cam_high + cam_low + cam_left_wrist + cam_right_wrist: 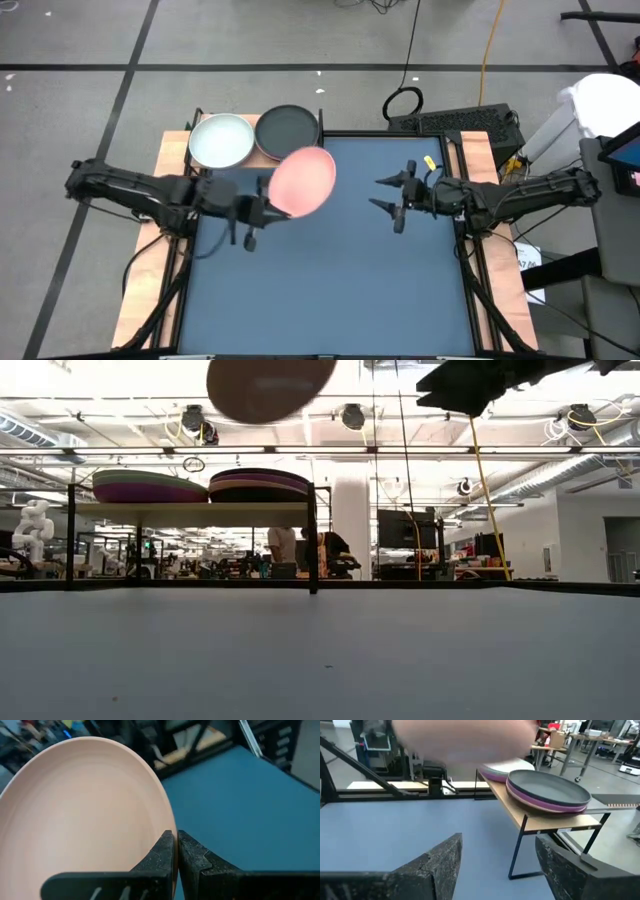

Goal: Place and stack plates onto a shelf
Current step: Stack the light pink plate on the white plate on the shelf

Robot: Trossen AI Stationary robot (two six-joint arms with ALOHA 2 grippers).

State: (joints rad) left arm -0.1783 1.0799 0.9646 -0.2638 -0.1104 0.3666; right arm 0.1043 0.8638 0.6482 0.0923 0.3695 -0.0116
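**Pink plate held aloft ahead of shelf placement**

The round, shallow, matte pink plate (pixel 302 181) is carried above the blue-grey tabletop (pixel 340 290), near the small light-wood shelf with thin black metal frame (pixel 555 822), which stands at 11 o'clock on the table in the high view. The plate is pinched at its rim by the left gripper (pixel 175 851), whose jaws are closed on the edge; the plate body extends beyond the fingertips toward 1 o'clock.

Two stacks are already seated on the shelf: one topped by a whitish plate (pixel 221 140), the other by a black plate (pixel 287 128) over a purple plate (pixel 545 802).

Risk assessment: because only a narrow rim section is held, slip or rotation is judged possible under a fast swing. A low approach could strike the shelf frame or displace the seated stacks. An off-centre release could leave the plate tilted.

The right gripper (pixel 393 194) waits at 2 o'clock above the table, jaws spread apart and holding nothing.
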